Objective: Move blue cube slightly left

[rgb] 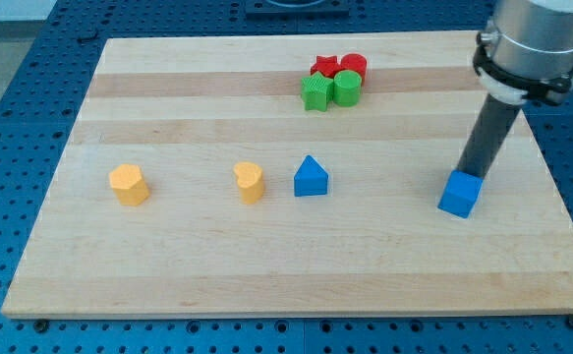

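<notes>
Blue triangular block (311, 177) left of blue cube (461, 194)

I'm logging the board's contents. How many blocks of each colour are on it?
Blue: 2, the blue cube by my tip, and a blue triangular block
Yellow: 2
Red: 2
Green: 2
Total: 8

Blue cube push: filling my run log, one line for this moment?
task: blue cube left | my tip: at blue cube, top-right edge | blue triangular block: further left
</notes>
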Motion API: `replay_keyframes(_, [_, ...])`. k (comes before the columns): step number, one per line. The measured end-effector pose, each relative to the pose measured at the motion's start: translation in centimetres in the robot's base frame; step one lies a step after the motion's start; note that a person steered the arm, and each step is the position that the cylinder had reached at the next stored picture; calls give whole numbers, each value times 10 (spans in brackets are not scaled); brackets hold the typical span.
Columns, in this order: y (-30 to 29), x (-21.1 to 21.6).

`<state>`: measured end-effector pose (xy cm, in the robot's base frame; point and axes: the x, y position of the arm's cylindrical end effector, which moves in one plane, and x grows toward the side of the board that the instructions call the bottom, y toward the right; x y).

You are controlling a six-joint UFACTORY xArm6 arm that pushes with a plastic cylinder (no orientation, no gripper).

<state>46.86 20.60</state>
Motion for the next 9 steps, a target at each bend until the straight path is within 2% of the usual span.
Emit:
replay_keyframes(1, [31, -4])
replay_keyframes(3, [38, 26])
replay_keyframes(6, [-9, 27])
replay_keyframes(9, [-67, -6])
